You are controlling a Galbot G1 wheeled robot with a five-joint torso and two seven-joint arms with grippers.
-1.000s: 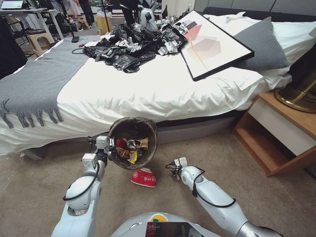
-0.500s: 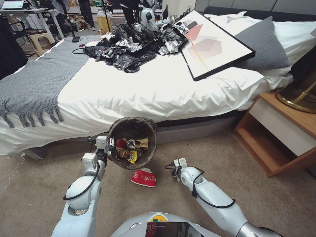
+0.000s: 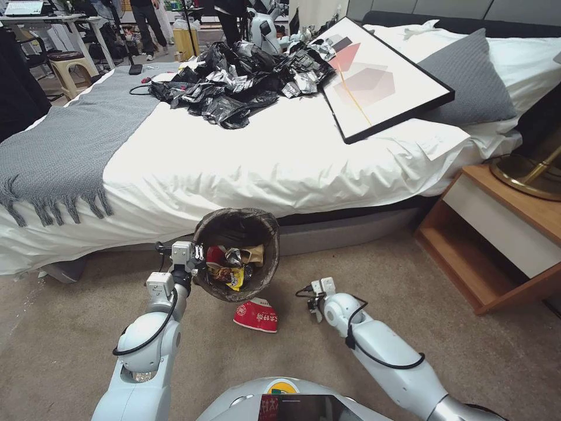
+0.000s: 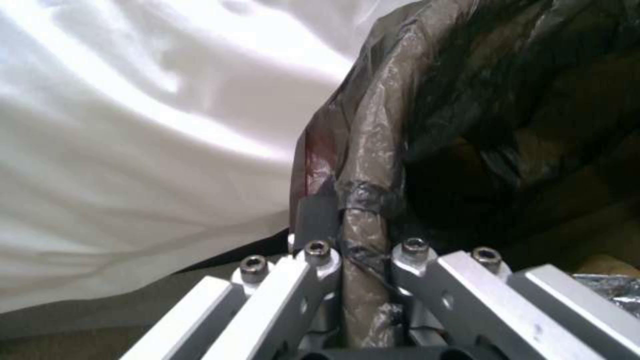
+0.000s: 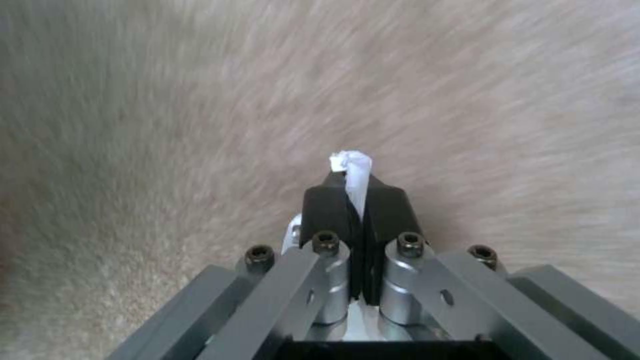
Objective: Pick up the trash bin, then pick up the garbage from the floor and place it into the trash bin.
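My left gripper (image 3: 196, 258) is shut on the rim of the trash bin (image 3: 270, 245), a small round bin lined with a dark brown bag, and holds it off the carpet beside the bed. The left wrist view shows the fingers (image 4: 320, 252) clamped on the bag-covered rim (image 4: 373, 165). Inside the bin lies garbage (image 3: 234, 266): red, yellow and shiny wrappers and a brown paper piece. A red-and-white packet (image 3: 256, 316) lies on the floor just under the bin. To its right my right gripper (image 3: 316, 298) hangs low over the carpet, shut on a small white scrap (image 5: 351, 166).
The bed (image 3: 263, 158) stands close ahead with a grey throw (image 3: 70, 140), a heap of black plastic bags (image 3: 239, 82), a framed picture (image 3: 380, 76) and a grey pillow (image 3: 467, 76). A wooden nightstand (image 3: 502, 234) stands at right. Carpet (image 3: 362, 257) lies open between them.
My right gripper has closed over the carpet. The left arm and the bin have stayed in place.
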